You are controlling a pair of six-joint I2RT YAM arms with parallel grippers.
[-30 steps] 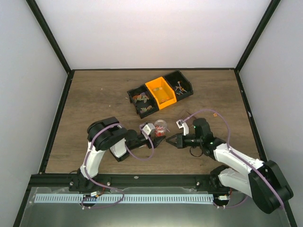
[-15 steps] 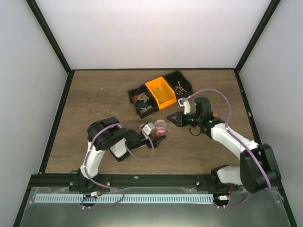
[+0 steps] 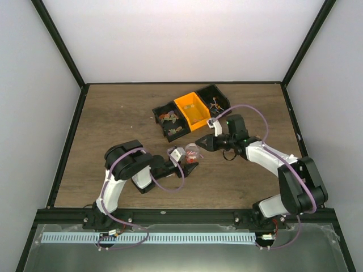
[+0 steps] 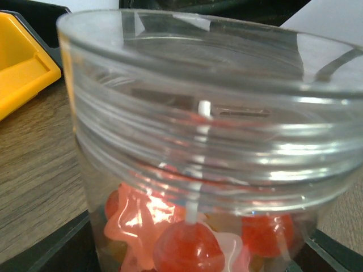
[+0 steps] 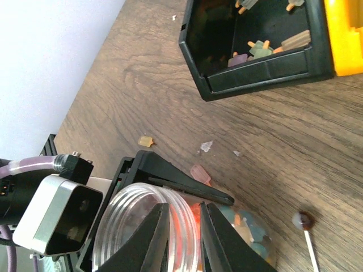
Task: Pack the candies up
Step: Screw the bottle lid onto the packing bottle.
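Near the middle of the overhead view, the left gripper (image 3: 186, 161) is clamped on the clear cup (image 3: 193, 151), which stands on the wooden table (image 3: 113, 124). Its wrist camera is so close that the cup's ribbed wall fills the frame, with red and pink candies (image 4: 184, 246) piled at the bottom. Only dark slivers of its fingers (image 4: 54, 252) show in the lower corners. Any print on the wrappers is too small to read. Compared with a second ago, the right gripper (image 3: 199, 142) has swung from the cup's lower right to its upper right, and it now hangs over the rim. The left arm and cup have not moved. In the right wrist view the right gripper's jaws stand slightly apart above the cup's mouth, and I cannot tell whether anything sits between them. More candies lie in the black bin (image 3: 170, 122) at the upper centre of the overhead view, beside the orange bin (image 3: 193, 109) and a second black bin (image 3: 217, 102). A few lie loose on the wood, and a lollipop (image 5: 301, 220) sits at the lower right of the right wrist view with its stick cut off by the edge.
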